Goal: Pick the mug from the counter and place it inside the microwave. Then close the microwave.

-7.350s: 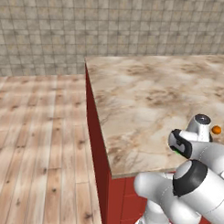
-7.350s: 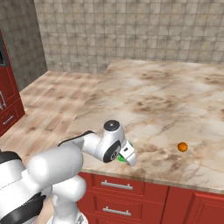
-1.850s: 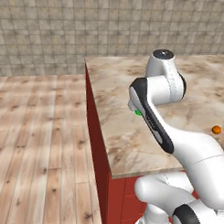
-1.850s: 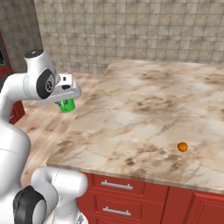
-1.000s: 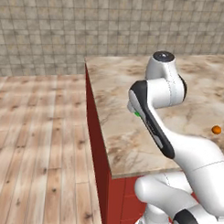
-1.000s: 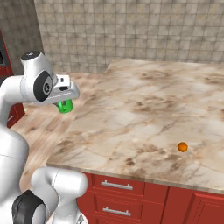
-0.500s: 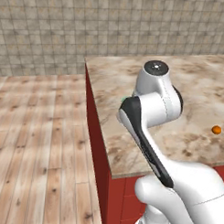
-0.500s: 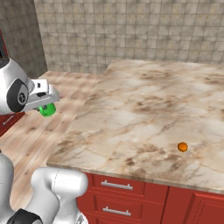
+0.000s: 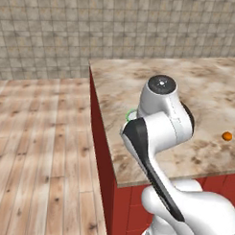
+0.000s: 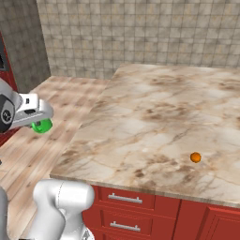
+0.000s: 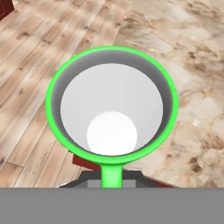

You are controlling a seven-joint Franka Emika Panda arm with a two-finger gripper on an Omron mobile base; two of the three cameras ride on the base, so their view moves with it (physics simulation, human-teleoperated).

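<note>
i'm holding the mug (image 11: 112, 109) pinched in the gripper (image 10: 35, 117), off the surface (image 10: 159, 117) and out past its left edge above the wooden floor (image 9: 36, 150). pickup is done; placing it in the microwave and closing the door are left.

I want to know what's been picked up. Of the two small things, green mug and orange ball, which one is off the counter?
The green mug, carried by the gripper out past the counter edge above the wooden floor. The orange ball rests on the stone top.
</note>
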